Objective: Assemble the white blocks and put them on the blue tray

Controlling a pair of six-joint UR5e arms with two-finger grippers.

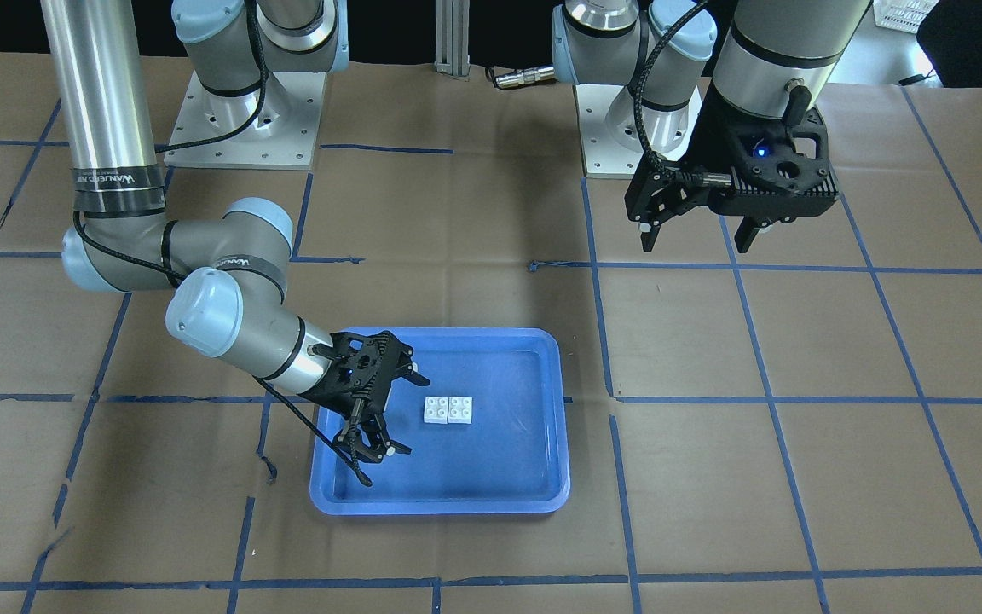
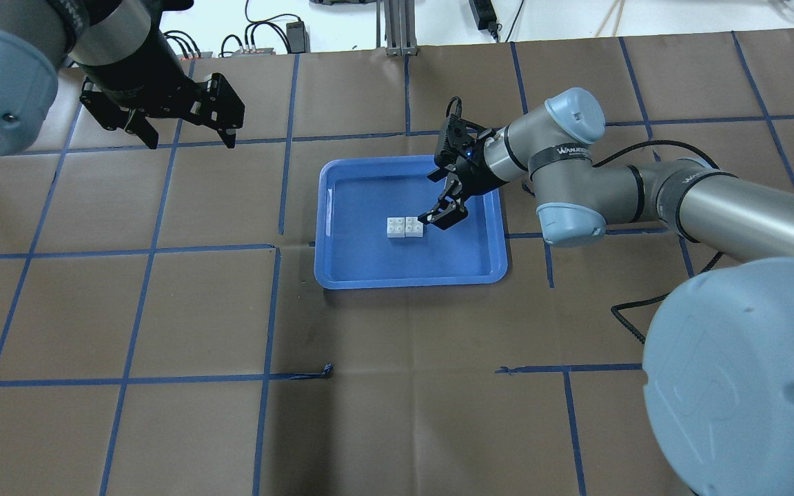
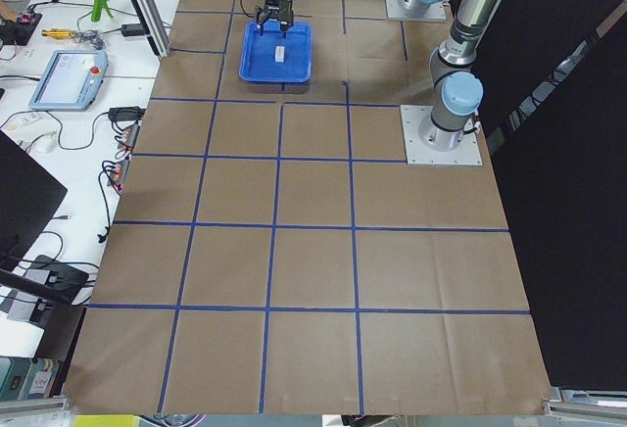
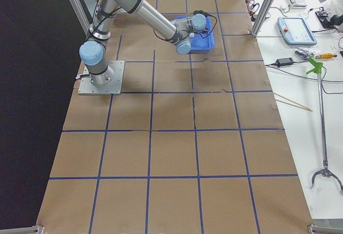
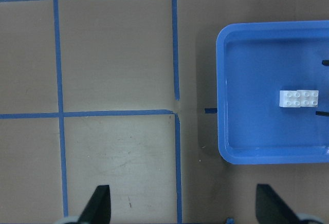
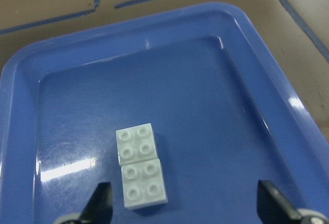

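Two white blocks (image 1: 447,410) lie flat, side by side and touching, studs up, near the middle of the blue tray (image 1: 499,465). My right gripper (image 1: 401,412) is open and empty just beside them, over the tray, one finger on either side of their line. In the right wrist view the blocks (image 6: 140,165) lie just ahead of the open fingers. My left gripper (image 1: 697,243) is open and empty, raised well away from the tray. The left wrist view shows the blocks (image 5: 298,98) in the tray (image 5: 226,147) from far above.
The table is covered in brown paper with a blue tape grid (image 2: 273,310). The two arm bases (image 1: 244,128) stand at the robot's side. A side table with tools and a tablet (image 3: 64,79) runs along the far edge.
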